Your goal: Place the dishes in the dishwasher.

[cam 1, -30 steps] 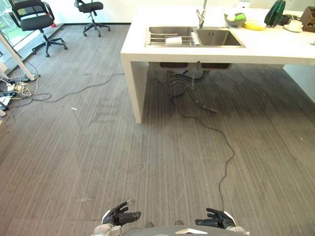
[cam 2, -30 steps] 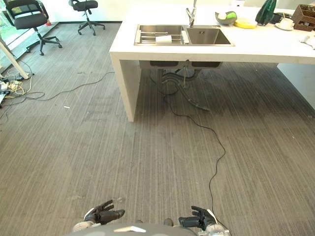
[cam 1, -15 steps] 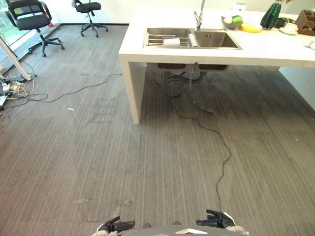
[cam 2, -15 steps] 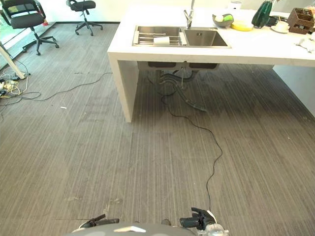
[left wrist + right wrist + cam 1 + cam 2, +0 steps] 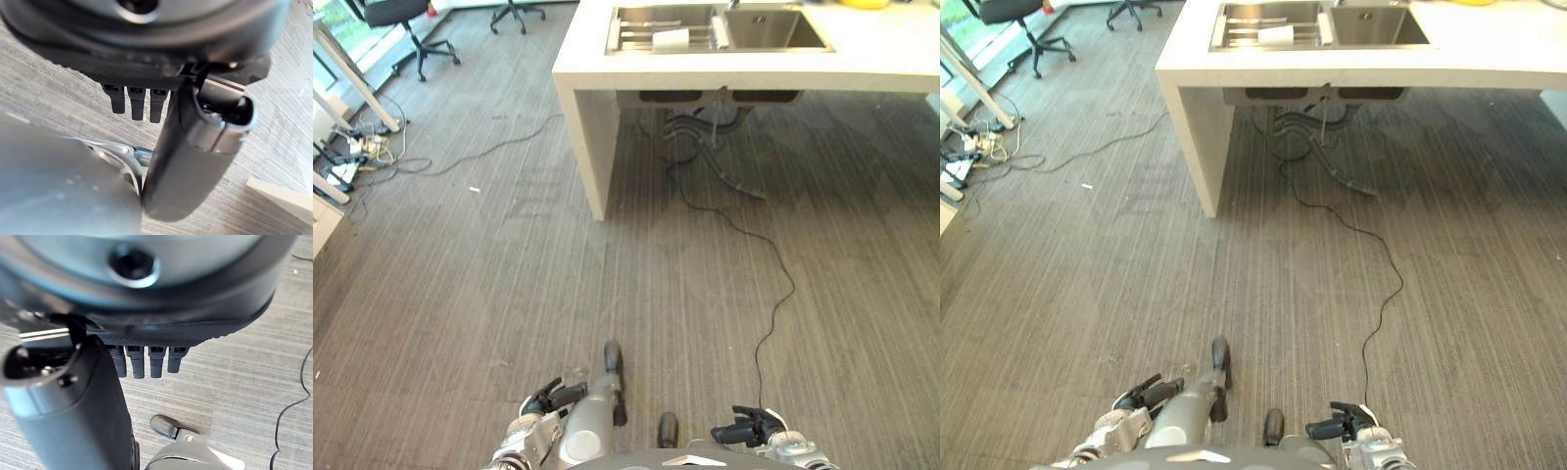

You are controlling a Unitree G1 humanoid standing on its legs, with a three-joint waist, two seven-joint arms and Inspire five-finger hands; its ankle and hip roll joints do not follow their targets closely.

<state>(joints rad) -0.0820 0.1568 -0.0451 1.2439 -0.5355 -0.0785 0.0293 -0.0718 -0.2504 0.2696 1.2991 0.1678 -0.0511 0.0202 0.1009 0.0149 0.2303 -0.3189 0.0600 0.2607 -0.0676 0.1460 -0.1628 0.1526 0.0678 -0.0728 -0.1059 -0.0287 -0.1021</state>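
Far ahead, a white counter (image 5: 862,61) with a double steel sink (image 5: 720,26) set into it. In the sink's left basin, on a wire rack, a white roll (image 5: 671,39), well apart from both hands. Beneath the sink, grey drain hoses (image 5: 690,147). Left of the counter, an office chair (image 5: 406,20) and a tangle of wires (image 5: 367,152) on the grey wood-grain floor (image 5: 489,294). Low and close in, well short of the counter, left hand (image 5: 551,397) and right hand (image 5: 744,428), both empty, fingers relaxed and loosely extended, holding nothing.
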